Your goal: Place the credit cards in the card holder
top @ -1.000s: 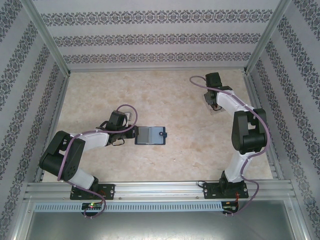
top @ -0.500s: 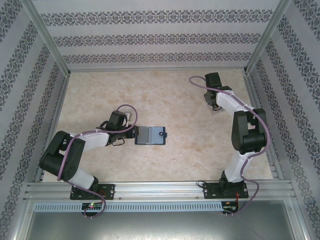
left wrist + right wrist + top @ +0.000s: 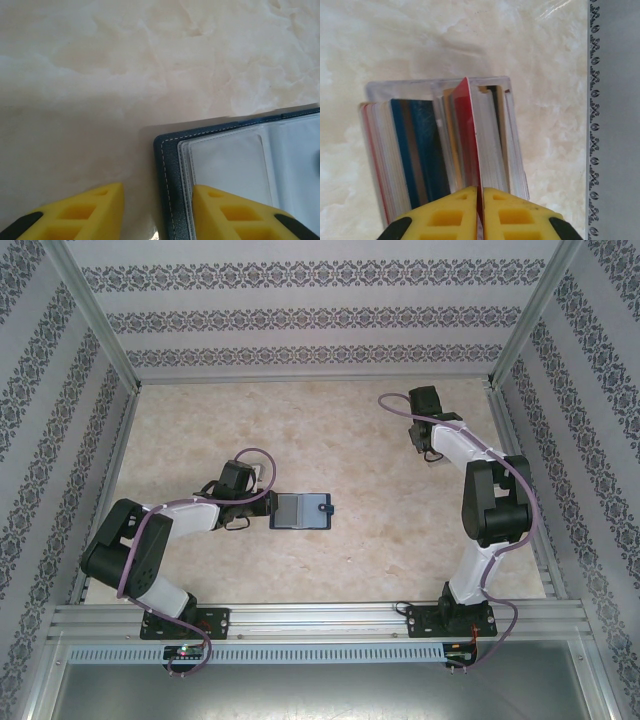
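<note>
right gripper (image 3: 480,193) was pinched tight on a red card (image 3: 468,130) in the clear case (image 3: 420,86) far right, and a crooked lift could've dragged neighbouring cards (image 3: 415,145) out, while the part-open left gripper (image 3: 156,195) straddled the card holder (image 3: 300,510) mid-surface.

White-and-black arms (image 3: 185,516), purplish cables (image 3: 256,453), yellow fingers (image 3: 75,215), apparently black-backed.

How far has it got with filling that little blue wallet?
Barely started. Done: the card holder lies open, and the pocket seen from the left wrist looks empty. In hand: the right gripper is shut on a red card standing in the clear case; the left gripper sits open at the holder's edge. Left: moving every card across.
</note>
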Motion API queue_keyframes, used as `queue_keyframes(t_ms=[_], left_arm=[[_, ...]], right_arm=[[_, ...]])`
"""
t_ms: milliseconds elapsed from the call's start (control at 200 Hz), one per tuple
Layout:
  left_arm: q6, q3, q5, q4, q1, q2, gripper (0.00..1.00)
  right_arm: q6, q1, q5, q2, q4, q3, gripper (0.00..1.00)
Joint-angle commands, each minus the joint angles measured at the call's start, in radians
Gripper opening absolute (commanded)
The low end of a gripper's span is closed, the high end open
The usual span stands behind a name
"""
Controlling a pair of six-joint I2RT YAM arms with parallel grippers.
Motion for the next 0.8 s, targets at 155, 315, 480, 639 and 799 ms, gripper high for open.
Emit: queue_keyframes(t_ms=[155,315,480,639,799], left_arm=[[0.015,0.021,-0.018,-0.031,-0.011,-0.003,0.41],[0.015,0.020,-0.005,-0.028,-0.011,-0.002,0.41],[0.019,0.023,-0.009,-0.035,-0.010,-0.008,0.42],[0.021,0.022,-0.020,-0.036,-0.011,-0.006,0.42],[0.020,0.023,-0.006,-0.031,-0.011,-0.001,0.42]], right_arm=[[0.006,0.020,0.051,-0.023,-0.003,0.011,0.11],[0.023,0.018,0.020,-0.035,-0.015,0.012,0.04],[0.100,0.006,-0.100,-0.078,-0.088,0.023,0.01],[0.144,-0.008,-0.145,-0.129,-0.124,0.016,0.00],[0.231,-0.010,-0.215,-0.176,-0.204,0.042,0.00]])
